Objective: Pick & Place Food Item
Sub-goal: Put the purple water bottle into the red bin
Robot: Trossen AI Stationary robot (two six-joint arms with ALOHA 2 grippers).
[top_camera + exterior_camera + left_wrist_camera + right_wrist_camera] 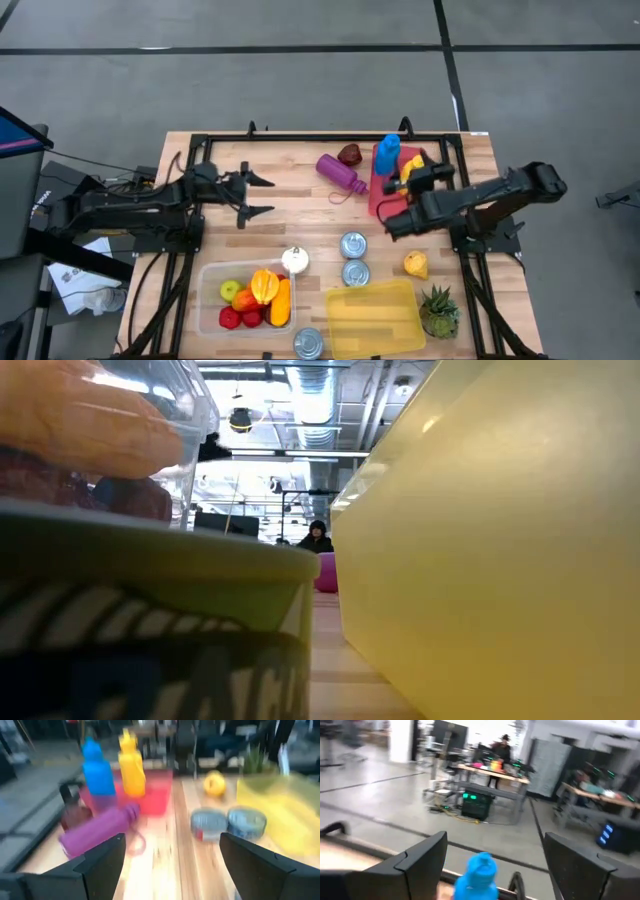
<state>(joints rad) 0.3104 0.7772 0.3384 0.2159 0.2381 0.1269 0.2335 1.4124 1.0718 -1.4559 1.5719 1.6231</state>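
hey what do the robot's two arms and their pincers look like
Both arms are dark, nearly black, built of jointed segments. The left pincer ends in two thin pointed fingers. The right pincer has a yellow bottle close beside it. In the wrist views, the fingers look like flat dark blades.

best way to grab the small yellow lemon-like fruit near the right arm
Probably straight down from above, jaws across the middle of the small yellow lemon-like fruit. It sits alone on bare wood with space all round; the spiky green plant and tin cans stand clear of it.

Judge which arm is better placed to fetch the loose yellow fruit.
Right, probably. The yellow fruit lies just below the open right claw; the left claw, also open, hovers across the table beyond the cans.
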